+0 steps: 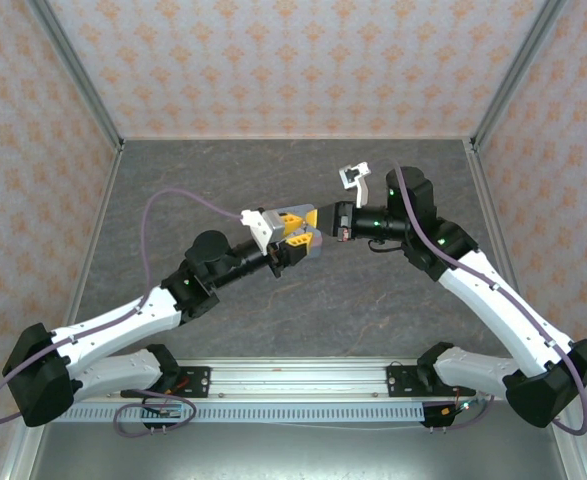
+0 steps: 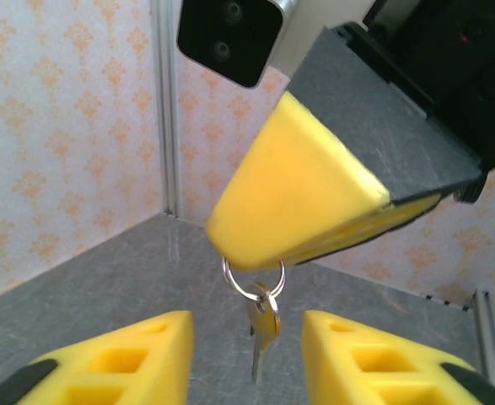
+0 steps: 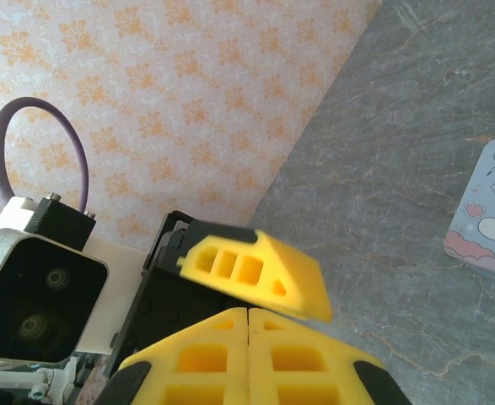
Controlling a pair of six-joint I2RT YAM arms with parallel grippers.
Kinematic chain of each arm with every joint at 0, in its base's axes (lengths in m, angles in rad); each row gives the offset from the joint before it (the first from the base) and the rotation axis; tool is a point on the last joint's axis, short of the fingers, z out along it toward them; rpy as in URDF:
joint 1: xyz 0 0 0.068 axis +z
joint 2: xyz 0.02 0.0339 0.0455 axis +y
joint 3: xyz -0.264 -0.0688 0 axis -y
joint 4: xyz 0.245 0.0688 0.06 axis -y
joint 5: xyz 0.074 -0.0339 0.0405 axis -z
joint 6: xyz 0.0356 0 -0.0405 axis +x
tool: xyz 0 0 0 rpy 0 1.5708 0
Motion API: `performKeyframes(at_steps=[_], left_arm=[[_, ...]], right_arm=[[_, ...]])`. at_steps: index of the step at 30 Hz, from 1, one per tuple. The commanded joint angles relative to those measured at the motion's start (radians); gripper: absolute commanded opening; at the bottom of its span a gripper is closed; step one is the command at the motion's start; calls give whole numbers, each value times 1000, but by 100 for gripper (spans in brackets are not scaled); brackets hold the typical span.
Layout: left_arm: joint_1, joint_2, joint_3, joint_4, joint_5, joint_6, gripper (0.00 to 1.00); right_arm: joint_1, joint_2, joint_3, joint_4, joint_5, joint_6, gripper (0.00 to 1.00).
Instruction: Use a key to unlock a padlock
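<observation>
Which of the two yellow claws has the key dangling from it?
The right gripper: it is pinched shut on the key ring, with the key hanging below. The left gripper stands open, flanking the key without touching it.

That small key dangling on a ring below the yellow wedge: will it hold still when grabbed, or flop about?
The small flat metal key hangs freely from a thin metal ring pinched by the right arm's yellow fingers, so it probably swings and twists when nudged. It looks thin and smooth: likely light, stiff, a bit slippery.
</observation>
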Motion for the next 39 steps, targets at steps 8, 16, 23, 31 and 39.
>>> performKeyframes(at_steps=[8, 16, 23, 31, 39], left_arm=[[-5, 2, 35, -37, 21, 17, 20], [-5, 1, 35, -48, 18, 16, 12], [-5, -11, 41, -90, 19, 32, 1], [-4, -89, 112, -393, 55, 145, 0], [-5, -79, 317, -943, 69, 309, 0]], right_arm=[[5, -20, 7, 42, -1, 6, 0], [5, -21, 3, 46, 1, 5, 0], [5, -33, 8, 20, 22, -24, 0], [5, -83, 19, -207, 64, -377, 9], [5, -265, -155, -153, 123, -926, 49]])
